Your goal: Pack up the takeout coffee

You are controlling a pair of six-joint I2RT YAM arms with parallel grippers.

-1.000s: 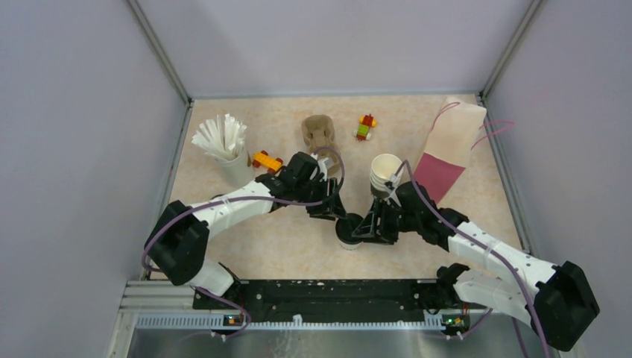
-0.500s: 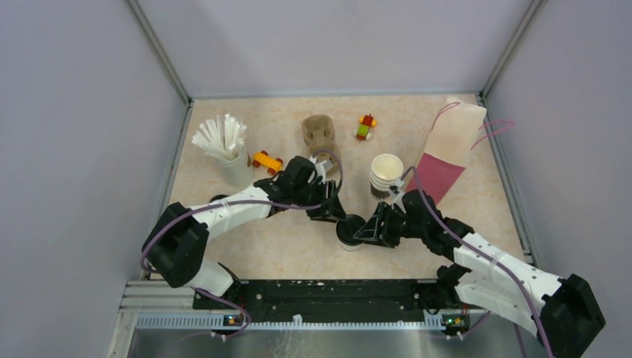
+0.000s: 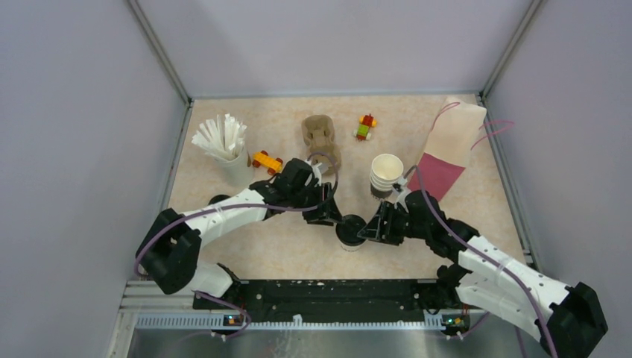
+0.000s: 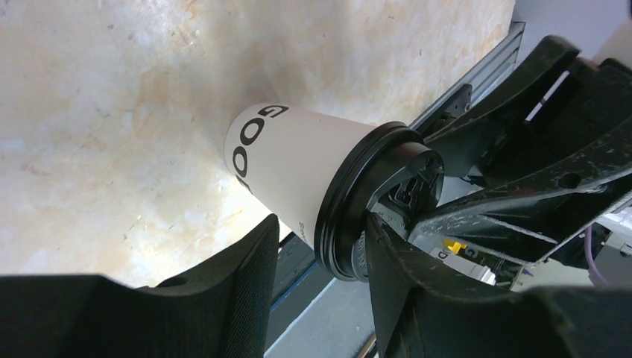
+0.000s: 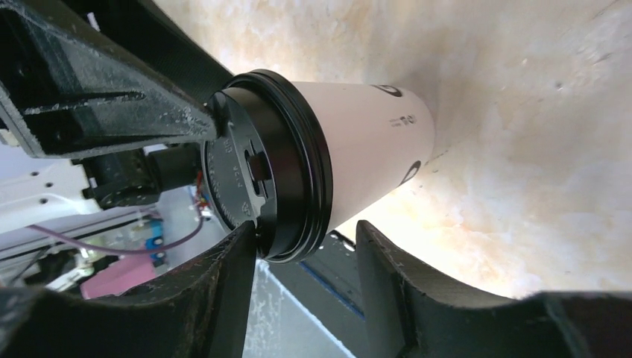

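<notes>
A black-lidded white paper cup (image 3: 349, 233) stands by the bench's (image 3: 298, 255) near edge. The left gripper (image 4: 319, 227) and right gripper (image 5: 307, 227) straddle its lid rim, unclenched, probably seating it.

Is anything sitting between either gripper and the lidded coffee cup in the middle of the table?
Nothing visible. The left gripper and the right gripper are both at the lidded cup, one on either side, each with its jaws straddling the rim of the black lid. Only the opposite gripper is close by.
</notes>
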